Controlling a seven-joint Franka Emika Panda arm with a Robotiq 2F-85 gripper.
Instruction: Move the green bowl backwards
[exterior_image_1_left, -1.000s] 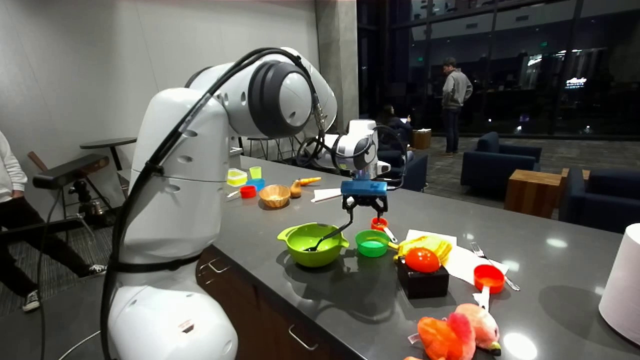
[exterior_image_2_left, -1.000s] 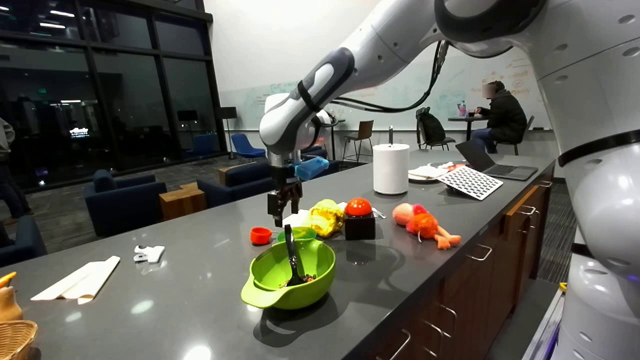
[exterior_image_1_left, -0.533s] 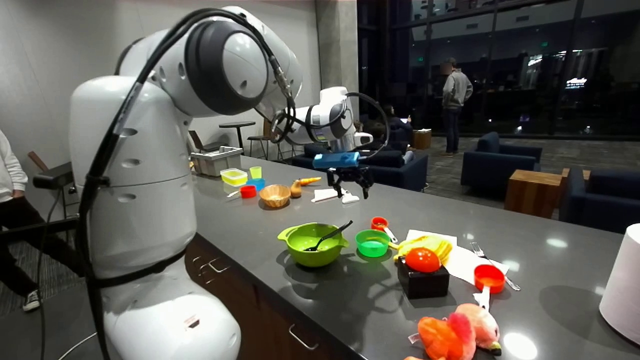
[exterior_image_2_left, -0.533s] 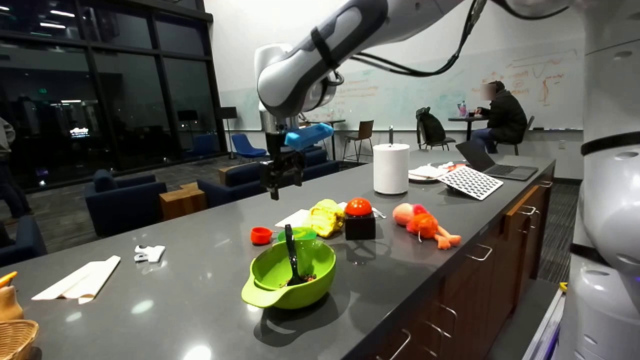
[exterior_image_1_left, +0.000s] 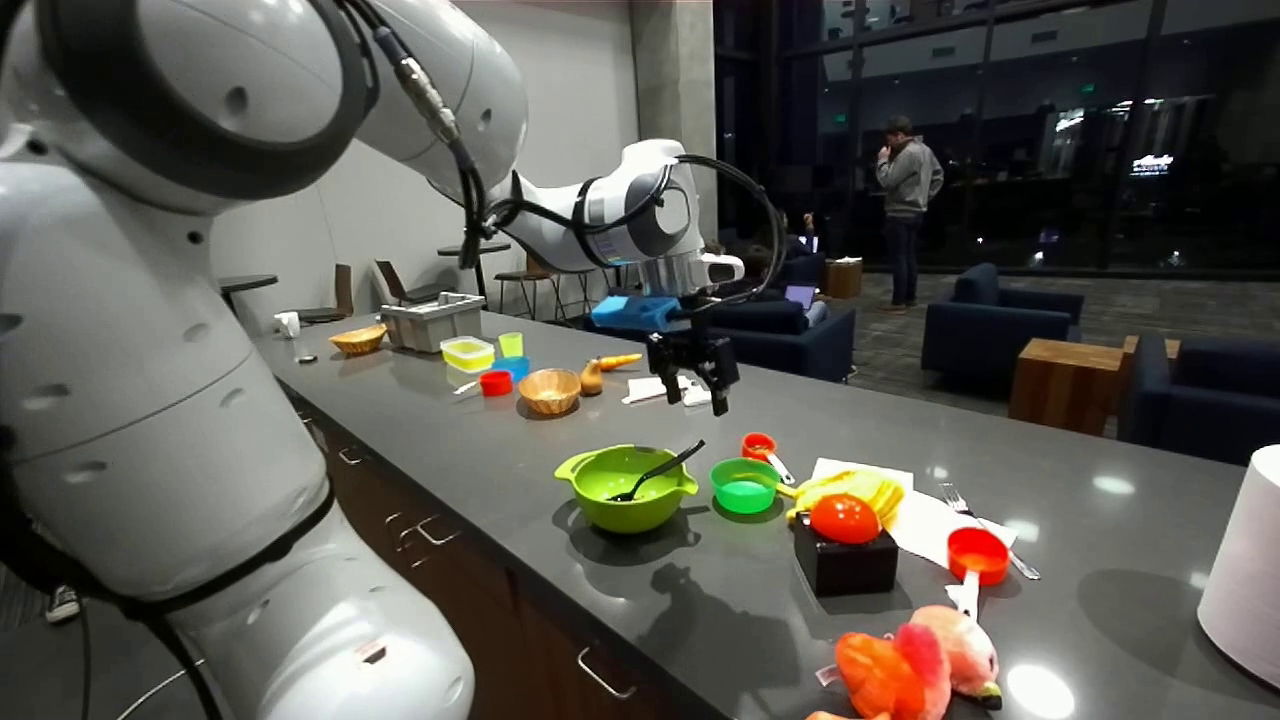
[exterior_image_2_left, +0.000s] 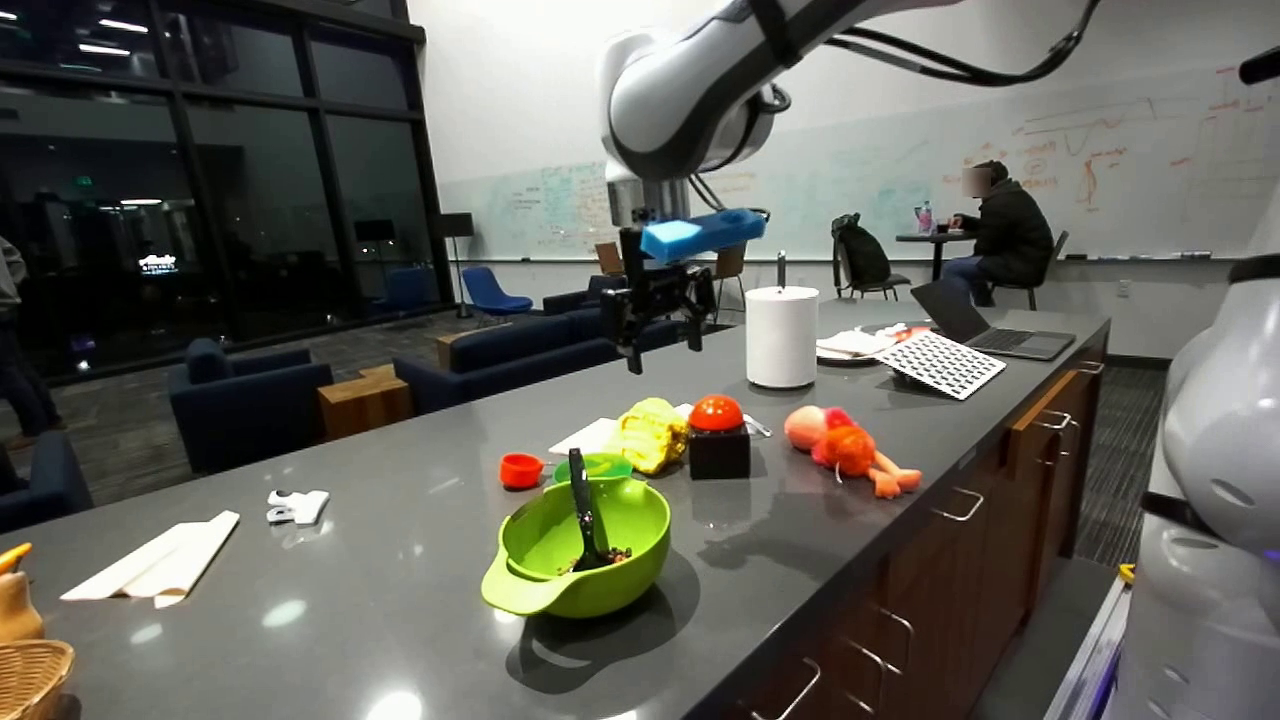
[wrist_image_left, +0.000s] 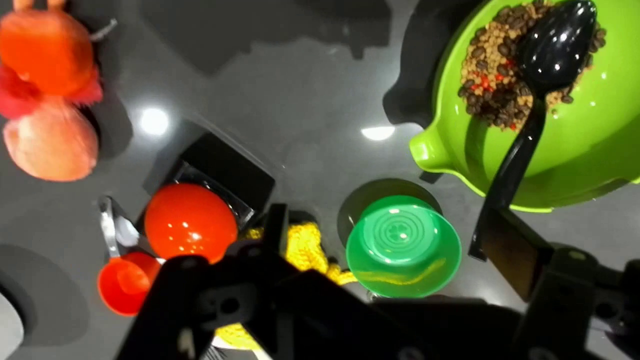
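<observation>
The small green bowl (exterior_image_1_left: 745, 488) stands upright on the grey counter, beside the larger lime bowl (exterior_image_1_left: 620, 505). In an exterior view the green bowl (exterior_image_2_left: 597, 466) is partly hidden behind the lime bowl (exterior_image_2_left: 590, 595). My gripper (exterior_image_1_left: 697, 398) hangs well above the counter, open and empty; it also shows in an exterior view (exterior_image_2_left: 665, 352). In the wrist view the green bowl (wrist_image_left: 402, 240) lies below and between the spread fingers (wrist_image_left: 387, 217), its lower edge near the gripper's dark body. Nothing touches my fingers.
A black spoon (wrist_image_left: 515, 160) leans in the lime bowl, its handle sticking out. Close to the green bowl are a yellow cloth (exterior_image_1_left: 850, 490), a red measuring cup (exterior_image_1_left: 757, 446) and a black box with a red dome (exterior_image_1_left: 846, 560). Plush toys (exterior_image_1_left: 915, 665) lie nearer the edge.
My gripper has risen from low over the bowls and shifted toward the paper towel roll in an exterior view. The gripper stays open. The bowls have not moved.
</observation>
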